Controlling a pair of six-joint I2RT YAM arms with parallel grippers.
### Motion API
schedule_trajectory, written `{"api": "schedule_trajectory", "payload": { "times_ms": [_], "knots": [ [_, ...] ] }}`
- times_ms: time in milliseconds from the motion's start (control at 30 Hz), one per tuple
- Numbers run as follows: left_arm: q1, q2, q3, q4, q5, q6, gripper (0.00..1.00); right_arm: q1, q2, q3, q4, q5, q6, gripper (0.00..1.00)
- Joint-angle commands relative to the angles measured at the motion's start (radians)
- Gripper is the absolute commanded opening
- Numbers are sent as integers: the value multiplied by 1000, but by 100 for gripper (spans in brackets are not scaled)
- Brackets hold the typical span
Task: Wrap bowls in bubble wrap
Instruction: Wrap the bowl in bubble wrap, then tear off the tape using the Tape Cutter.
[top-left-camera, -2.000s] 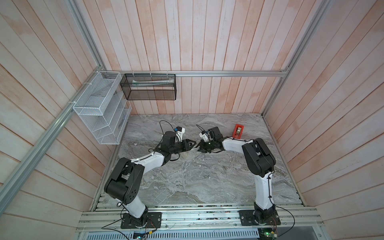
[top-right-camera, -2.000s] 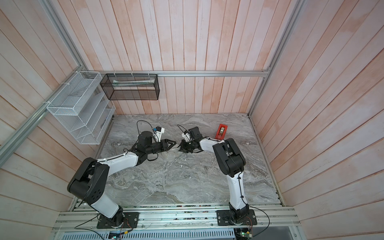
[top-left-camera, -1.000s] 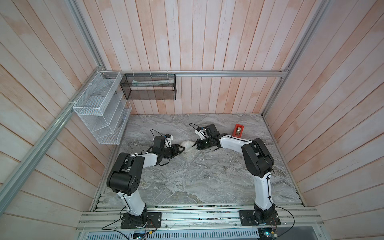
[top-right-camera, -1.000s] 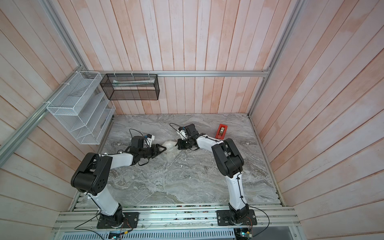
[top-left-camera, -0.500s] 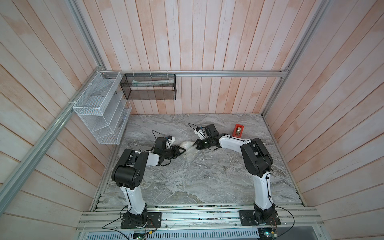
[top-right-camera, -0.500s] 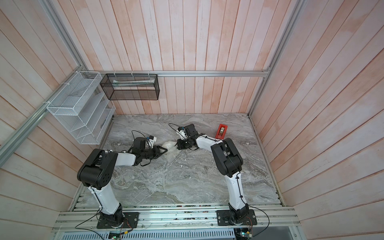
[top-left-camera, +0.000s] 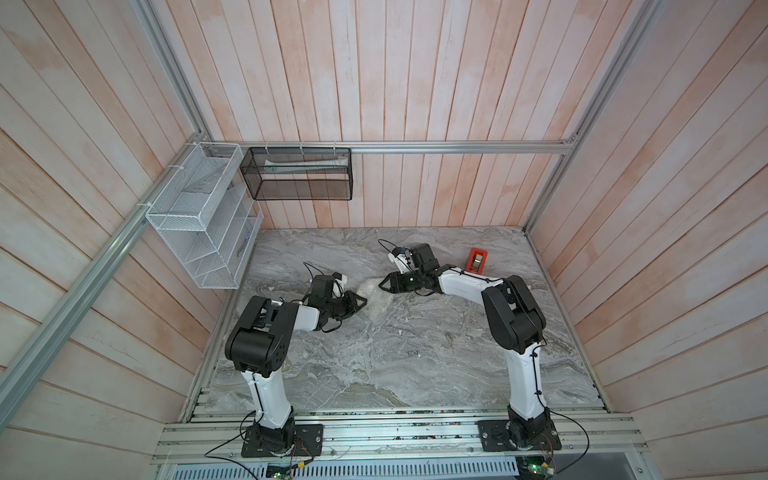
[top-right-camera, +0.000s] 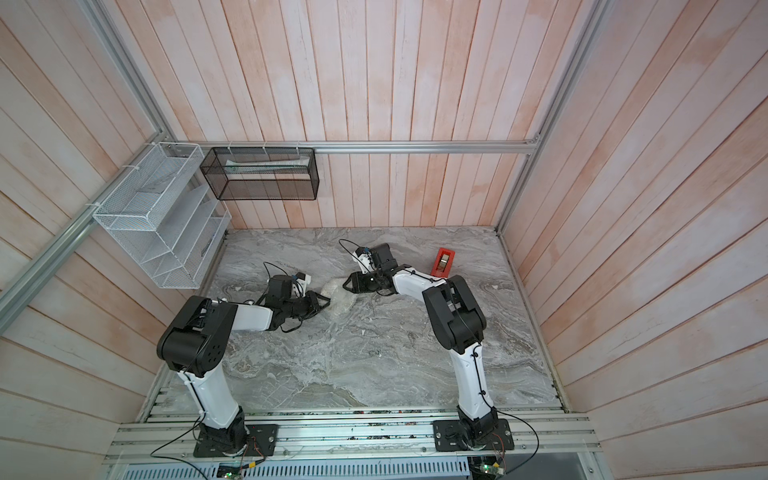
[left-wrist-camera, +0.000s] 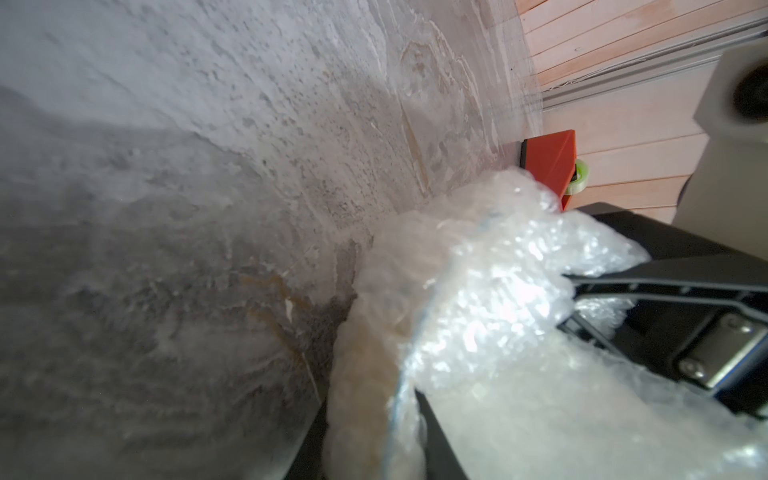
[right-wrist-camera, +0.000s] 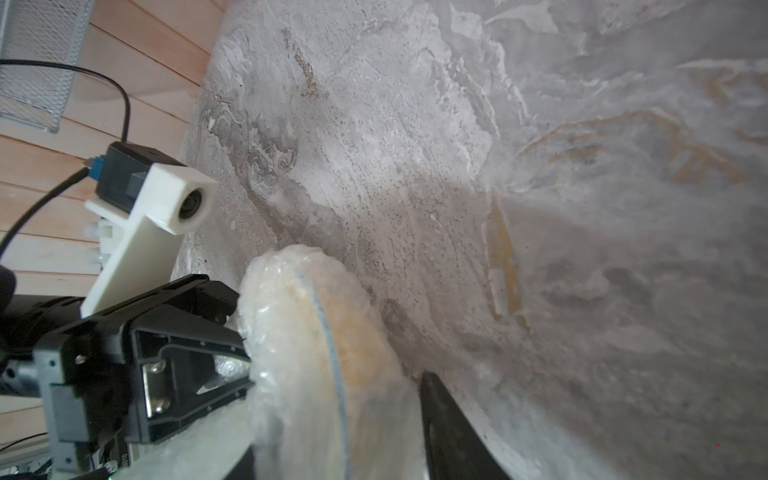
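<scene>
The bowl, swathed in bubble wrap, stood on edge on the counter, mouth sideways. My left fingers pinched the wrap narrowly; my right fingers stood parted astride its rim.

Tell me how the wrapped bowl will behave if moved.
The bubble wrap looks loose and crinkly, so it will probably give and shift before the bowl moves. Plastic on the smooth table should slide easily. The left gripper seems to pinch the bowl's edge through the wrap, so lifting may bring the bowl along.
</scene>
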Motion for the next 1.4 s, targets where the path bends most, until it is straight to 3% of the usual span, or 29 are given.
{"api": "schedule_trajectory", "payload": {
  "times_ms": [0,200,333,500,600,767,933,1367],
  "knots": [
    [-7,-4,-10,-3,-27,-4,18,-50,-90,-52,75,-46,72,52],
    [-8,-54,-36,13,-63,-41,14,-112,-183,-127,108,-105,107,54],
    [-7,-129,-82,20,-131,-77,12,-165,-276,-208,118,-77,126,54],
    [-4,-282,-171,7,-273,-138,11,-266,-370,-279,18,90,147,53],
    [-3,-349,-167,-114,-365,-145,11,-335,-408,-303,-37,204,148,49],
    [-2,-378,-178,-196,-412,-155,11,-475,-392,-298,-70,218,176,38],
    [0,-367,-212,-177,-397,-184,11,-552,-347,-250,-91,227,165,35],
    [0,-390,-211,-258,-426,-226,11,-582,-284,-239,-108,183,192,33]
  ]
}}
